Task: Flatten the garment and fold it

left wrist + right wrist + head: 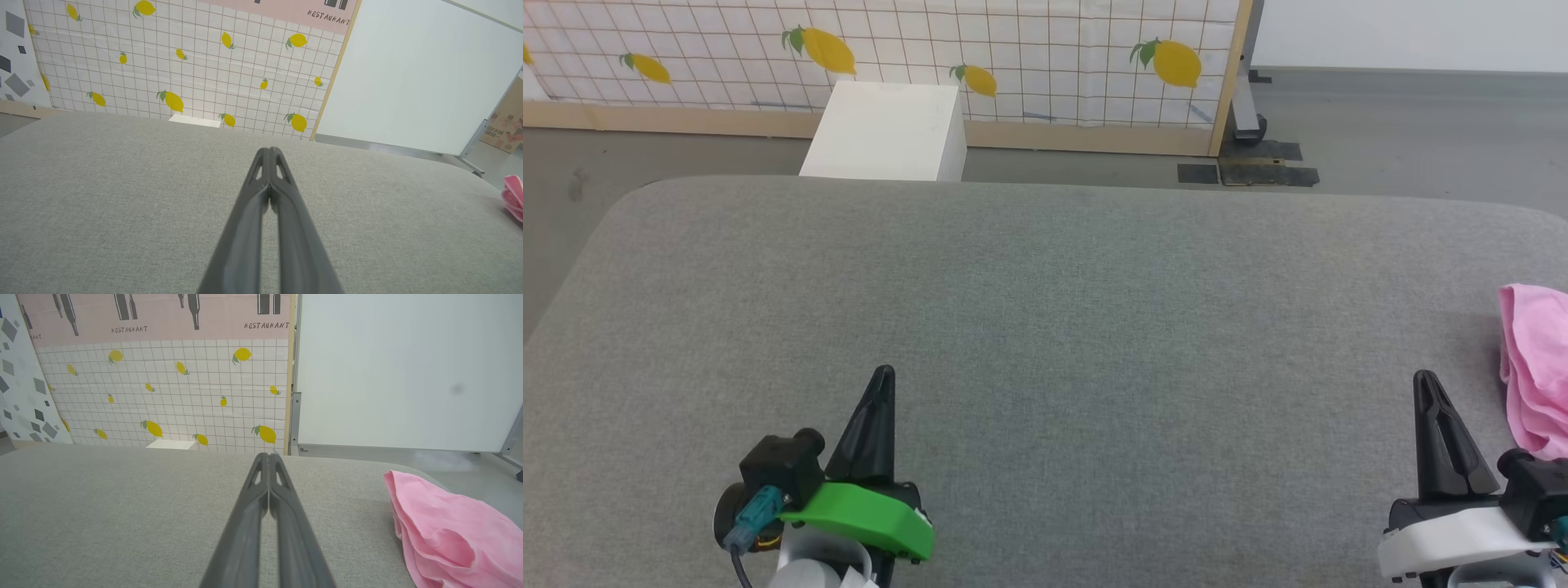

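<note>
We judge the garment light, thin and limp. It should sag when lifted and may drag on the grey cloth-covered desk. A free outer edge, pinched as a single layer, looks a better hold than the bunched middle. It is pink, crumpled in soft folds and not yet flattened. It lies just beside the right claw, on its outer side, untouched. The right claw and the left claw are both clenched on nothing.

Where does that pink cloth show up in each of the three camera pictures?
Head view: the garment lies bunched at the right edge.
Left wrist view: the garment is a sliver at the right edge.
Right wrist view: the garment lies in the lower right corner.
Shared landmark: the white box before the lemon-print wall.
</note>
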Available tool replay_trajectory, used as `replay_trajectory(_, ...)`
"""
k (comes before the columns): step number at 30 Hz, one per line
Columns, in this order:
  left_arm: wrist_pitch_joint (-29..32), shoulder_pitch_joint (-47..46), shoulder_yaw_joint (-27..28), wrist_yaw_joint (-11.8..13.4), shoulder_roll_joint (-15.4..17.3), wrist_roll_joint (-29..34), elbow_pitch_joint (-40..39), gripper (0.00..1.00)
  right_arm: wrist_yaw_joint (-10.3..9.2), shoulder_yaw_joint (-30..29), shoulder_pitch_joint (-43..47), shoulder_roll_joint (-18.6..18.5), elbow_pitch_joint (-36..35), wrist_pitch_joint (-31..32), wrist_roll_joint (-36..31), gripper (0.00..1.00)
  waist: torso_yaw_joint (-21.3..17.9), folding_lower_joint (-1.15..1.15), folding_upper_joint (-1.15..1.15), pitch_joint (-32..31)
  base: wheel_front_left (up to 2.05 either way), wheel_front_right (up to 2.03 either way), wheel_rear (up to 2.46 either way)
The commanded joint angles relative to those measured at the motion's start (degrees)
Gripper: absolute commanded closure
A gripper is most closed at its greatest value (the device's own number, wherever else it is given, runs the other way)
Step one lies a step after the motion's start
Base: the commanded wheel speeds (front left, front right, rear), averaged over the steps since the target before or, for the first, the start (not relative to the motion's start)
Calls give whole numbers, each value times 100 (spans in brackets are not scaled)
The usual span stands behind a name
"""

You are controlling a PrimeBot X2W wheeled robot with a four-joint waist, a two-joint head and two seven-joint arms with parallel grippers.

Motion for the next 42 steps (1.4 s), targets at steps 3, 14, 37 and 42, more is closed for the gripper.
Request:
replay_trajectory(3, 67, 26, 43, 51, -3, 93, -56, 100, -1, 39, -37, 0, -7, 59, -26, 100, -9, 0, 0, -2, 0, 0, 0)
replay_trajectory(14, 196, 52, 96, 108, -6, 235, -133, 100, -2, 113, -75, 0, -16, 178, -54, 100, -38, 0, 0, -7, 0, 0, 0)
replay_trajectory(37, 463, 105, 207, 225, -12, 530, -293, 100, -3, 267, -153, 1, -34, 425, -112, 100, -99, 0, 0, -17, 0, 0, 0)
replay_trajectory(42, 520, 117, 231, 250, -13, 592, -327, 100, -4, 299, -169, 1, -38, 478, -124, 100, -112, 0, 0, -19, 0, 0, 0)
